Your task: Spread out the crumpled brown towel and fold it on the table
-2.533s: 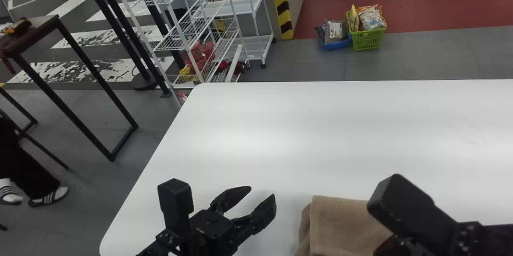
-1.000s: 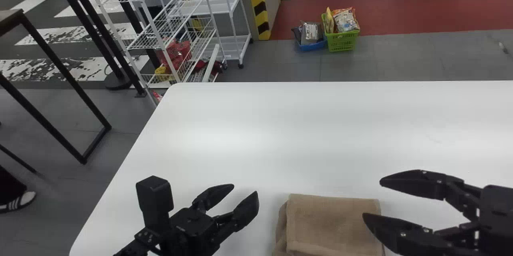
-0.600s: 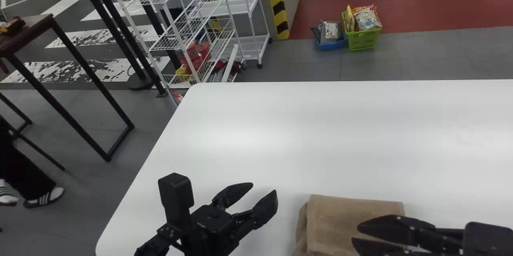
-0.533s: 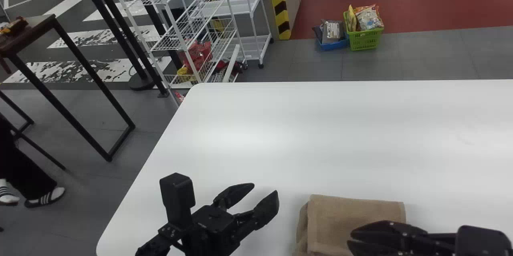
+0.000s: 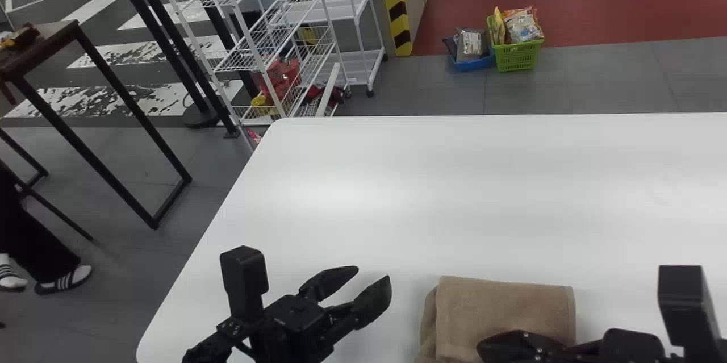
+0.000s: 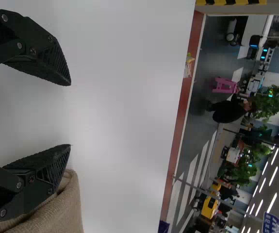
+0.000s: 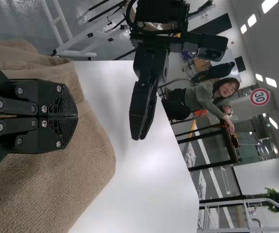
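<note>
From where I stand, brown towel (image 5: 502,309) lies folded on the table (image 5: 397,192), looks nearly done, maybe edge-tidying left; left gripper (image 5: 373,274) wide beside it, right gripper (image 7: 76,115) closed over it, nothing seen pinched.

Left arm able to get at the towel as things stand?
Probably yes: the left pincer is open, left of the towel, with nothing blocking that side. The shut right pincer is over the towel's near part and might crowd a grab there.
</note>
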Robot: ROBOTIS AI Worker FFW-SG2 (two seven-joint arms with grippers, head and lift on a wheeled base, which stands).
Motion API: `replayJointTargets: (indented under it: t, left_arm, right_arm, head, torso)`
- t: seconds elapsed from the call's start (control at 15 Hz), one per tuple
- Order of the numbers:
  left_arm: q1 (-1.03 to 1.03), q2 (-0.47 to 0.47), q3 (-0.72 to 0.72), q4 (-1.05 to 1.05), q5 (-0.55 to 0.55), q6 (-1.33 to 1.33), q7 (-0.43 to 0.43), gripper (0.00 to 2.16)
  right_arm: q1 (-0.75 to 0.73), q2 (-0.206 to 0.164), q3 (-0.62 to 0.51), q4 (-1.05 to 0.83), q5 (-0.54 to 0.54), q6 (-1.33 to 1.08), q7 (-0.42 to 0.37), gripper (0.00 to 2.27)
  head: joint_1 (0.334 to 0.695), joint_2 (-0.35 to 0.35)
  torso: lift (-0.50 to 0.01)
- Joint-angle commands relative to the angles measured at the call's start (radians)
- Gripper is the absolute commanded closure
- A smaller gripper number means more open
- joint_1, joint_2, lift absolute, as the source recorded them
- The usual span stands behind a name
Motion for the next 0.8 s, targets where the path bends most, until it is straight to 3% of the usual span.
replayJointTargets:
  t: [0.0, 0.73]
  left_arm:
    - [-0.001, 0.001, 0.006, 0.0, 0.01, 0.005, -0.002, 0.46]
    - [-0.004, -0.001, 0.008, 0.003, 0.015, 0.005, -0.008, 0.46]
  right_arm:
    - [-0.025, 0.001, 0.016, 0.058, 0.016, -0.02, -0.016, 1.9]
    - [-0.16, 0.001, 0.008, 0.234, 0.075, -0.023, -0.076, 1.89]
  head:
    - [0.695, 0.35]
    - [0.695, 0.35]
  torso:
    - [-0.127]
    - [-0.127]
